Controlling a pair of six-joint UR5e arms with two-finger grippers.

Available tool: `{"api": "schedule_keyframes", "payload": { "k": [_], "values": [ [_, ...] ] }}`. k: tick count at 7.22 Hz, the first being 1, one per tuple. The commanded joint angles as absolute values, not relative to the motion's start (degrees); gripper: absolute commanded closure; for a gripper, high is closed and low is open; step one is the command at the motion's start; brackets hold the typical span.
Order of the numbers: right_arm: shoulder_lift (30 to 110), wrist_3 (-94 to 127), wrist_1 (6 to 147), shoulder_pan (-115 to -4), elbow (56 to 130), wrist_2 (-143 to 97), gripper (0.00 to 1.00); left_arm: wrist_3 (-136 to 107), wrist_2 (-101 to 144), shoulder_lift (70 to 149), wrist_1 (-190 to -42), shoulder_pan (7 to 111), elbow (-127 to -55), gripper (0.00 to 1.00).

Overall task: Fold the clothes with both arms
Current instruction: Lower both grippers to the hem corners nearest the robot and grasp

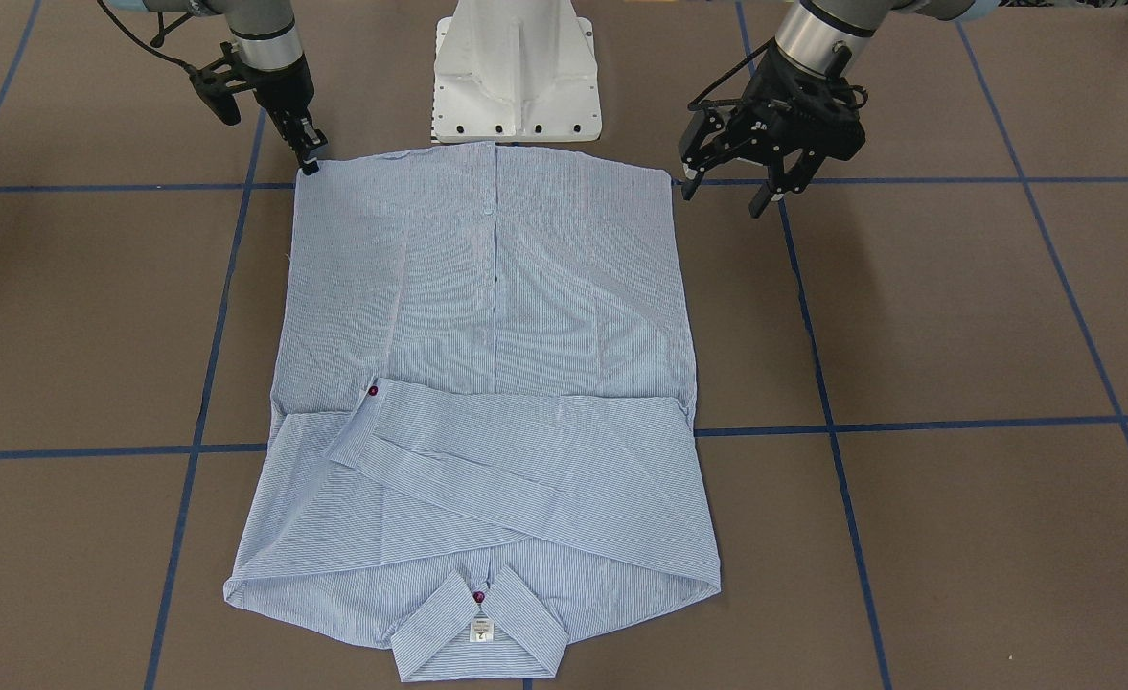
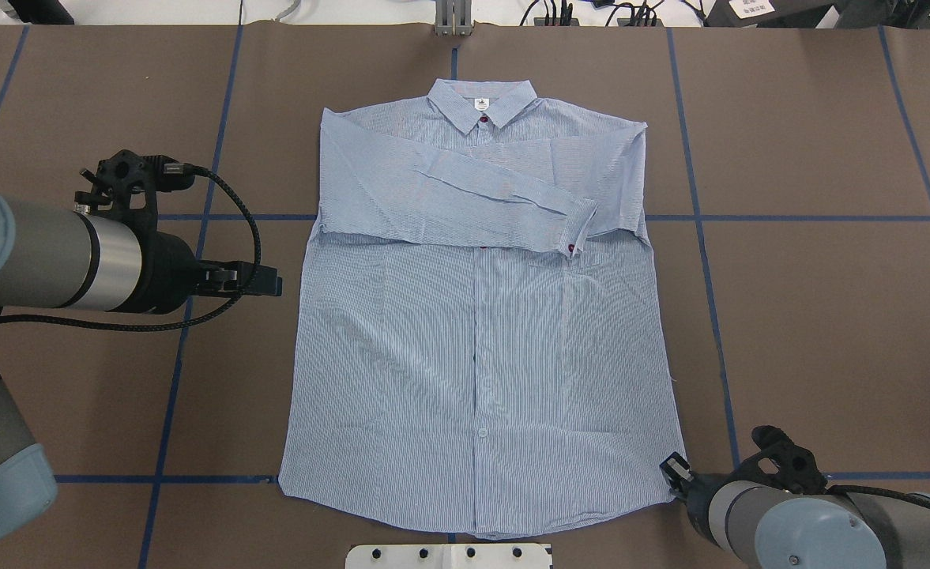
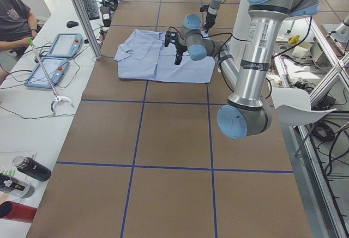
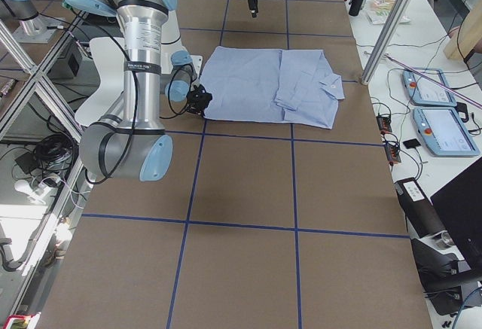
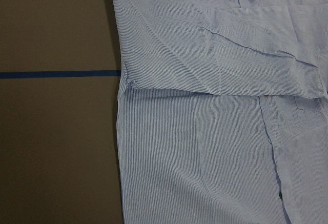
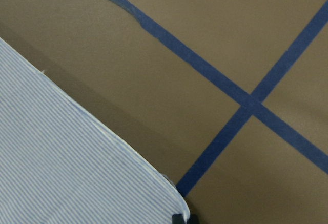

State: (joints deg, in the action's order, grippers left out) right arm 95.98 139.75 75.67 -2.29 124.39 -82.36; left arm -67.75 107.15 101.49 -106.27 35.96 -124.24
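Shirt: the shirt (image 2: 472, 340) lies flat on the table (image 2: 828, 316), front side up, with its collar (image 2: 482, 103) away from the robot.
Done: both sleeves (image 2: 504, 190) are laid across the chest.
Left to do: by my judgement, the body is not yet folded at all.
Left gripper (image 1: 725, 196): fingers spread, carrying nothing, raised beside the shirt's side edge.
Right gripper (image 1: 310, 161): low at the hem corner (image 2: 664, 494); I cannot tell if it pinches the cloth.
Containers: none serves this task; a dark bottle (image 3: 30, 168) stands on the side bench, its content not visible.
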Motion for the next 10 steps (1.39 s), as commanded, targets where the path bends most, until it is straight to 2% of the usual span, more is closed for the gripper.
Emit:
{"api": "schedule_keyframes", "payload": {
  "k": [1, 4, 6, 10],
  "values": [
    [96.2, 139.7, 75.7, -2.3, 125.3, -82.4, 1.00, -68.0, 107.1, 99.5, -107.0, 35.7, -124.6, 0.10],
    [97.5, 139.7, 75.7, -2.4, 126.4, -82.4, 1.00, -67.7, 107.2, 96.8, -107.7, 35.2, -125.0, 0.08],
    [97.9, 139.7, 75.8, -2.4, 127.5, -82.5, 1.00, -70.2, 107.4, 89.5, -117.9, 33.4, -124.7, 0.08],
    [99.0, 139.7, 75.8, -2.2, 127.7, -82.5, 1.00, -90.1, 106.9, 89.8, -118.0, 20.2, -124.2, 0.09]
  ]
}}
